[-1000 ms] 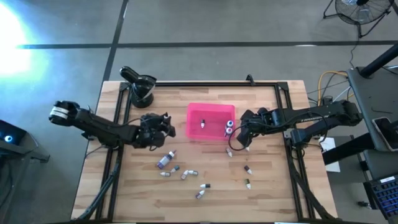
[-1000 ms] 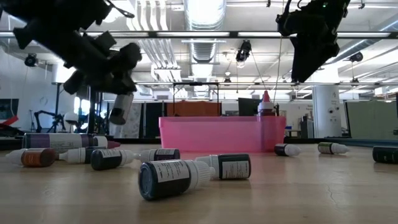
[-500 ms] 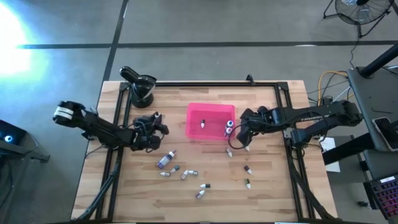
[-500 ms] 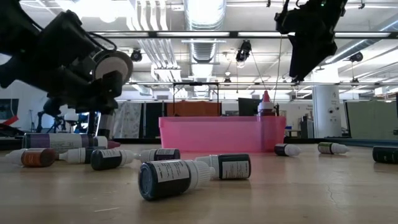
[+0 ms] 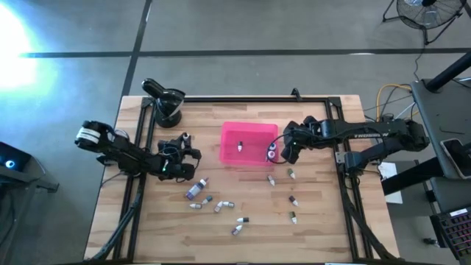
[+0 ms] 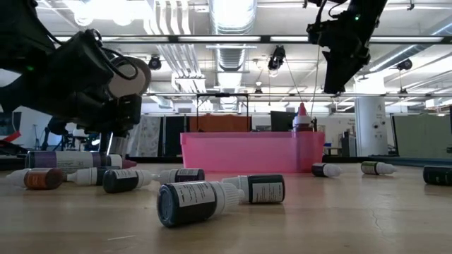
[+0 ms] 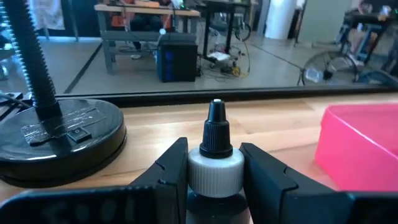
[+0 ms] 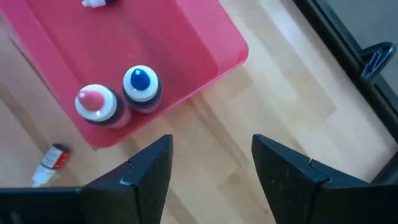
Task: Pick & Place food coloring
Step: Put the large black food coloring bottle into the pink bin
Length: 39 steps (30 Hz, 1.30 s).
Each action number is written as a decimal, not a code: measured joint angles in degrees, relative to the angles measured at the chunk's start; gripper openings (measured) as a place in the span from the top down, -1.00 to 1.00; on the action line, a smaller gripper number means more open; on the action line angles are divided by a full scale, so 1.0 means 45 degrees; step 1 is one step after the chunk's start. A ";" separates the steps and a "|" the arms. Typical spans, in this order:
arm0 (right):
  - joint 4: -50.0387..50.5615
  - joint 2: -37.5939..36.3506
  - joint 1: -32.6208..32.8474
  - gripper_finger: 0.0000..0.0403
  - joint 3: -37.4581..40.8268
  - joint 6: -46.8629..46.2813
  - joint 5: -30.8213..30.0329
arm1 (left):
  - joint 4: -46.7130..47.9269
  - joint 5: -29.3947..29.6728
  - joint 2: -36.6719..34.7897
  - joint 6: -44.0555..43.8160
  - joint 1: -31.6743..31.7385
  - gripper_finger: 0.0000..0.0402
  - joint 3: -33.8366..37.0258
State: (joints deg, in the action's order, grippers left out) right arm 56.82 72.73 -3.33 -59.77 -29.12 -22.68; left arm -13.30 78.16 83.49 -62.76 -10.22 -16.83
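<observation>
The table (image 5: 316, 235) is pale matt wood with visible plank seams. The tray (image 5: 250, 131) is glossy pink plastic. The bottle (image 7: 215, 167) between the left gripper (image 7: 214, 171)'s matt black plastic fingers (image 7: 171, 171) has a ribbed white collar and black tip.

The tray (image 5: 249, 143) is bright pink against the pale blond wood of the table (image 5: 243, 228). Two bottles stand in its corner, one with a red tip (image 8: 94, 103), one with a blue tip (image 8: 140, 83), both white-collared. The bottle (image 7: 215, 158) between the black fingers (image 7: 168, 174) has a black cap over a white collar. Loose bottles (image 6: 189, 202) lie dark-bodied with white labels and whitish caps.
</observation>
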 joint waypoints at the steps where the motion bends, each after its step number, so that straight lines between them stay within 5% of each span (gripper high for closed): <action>1: -0.0048 -0.0002 -0.0071 -0.06 0.0000 0.0136 0.0004 | -0.0002 0.0057 0.0106 -0.0153 0.0000 0.56 -0.0029; 8: -0.0191 0.0000 -0.0403 -0.06 0.0000 0.0762 0.0013 | 0.0028 -0.0334 0.0220 0.0008 -0.0024 0.54 -0.0498; 18: -0.0823 0.0000 -0.0608 -0.06 0.0000 0.1252 0.0029 | 0.0337 -0.1689 -0.0064 0.1044 -0.0053 0.18 -0.1025; 29: -0.0827 0.0000 -0.0608 -0.06 0.0000 0.1296 0.0029 | 0.0864 -0.2557 -0.0503 0.0909 -0.0550 0.15 -0.1166; 39: -0.0950 -0.0003 -0.0603 -0.06 0.0003 0.1291 0.0029 | 0.5174 -0.3470 -0.2185 -0.2105 -0.1216 0.15 -0.1147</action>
State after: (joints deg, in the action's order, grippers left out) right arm 52.54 72.72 -6.04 -59.75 -23.31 -22.55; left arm 9.98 62.55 73.65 -72.23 -15.69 -21.99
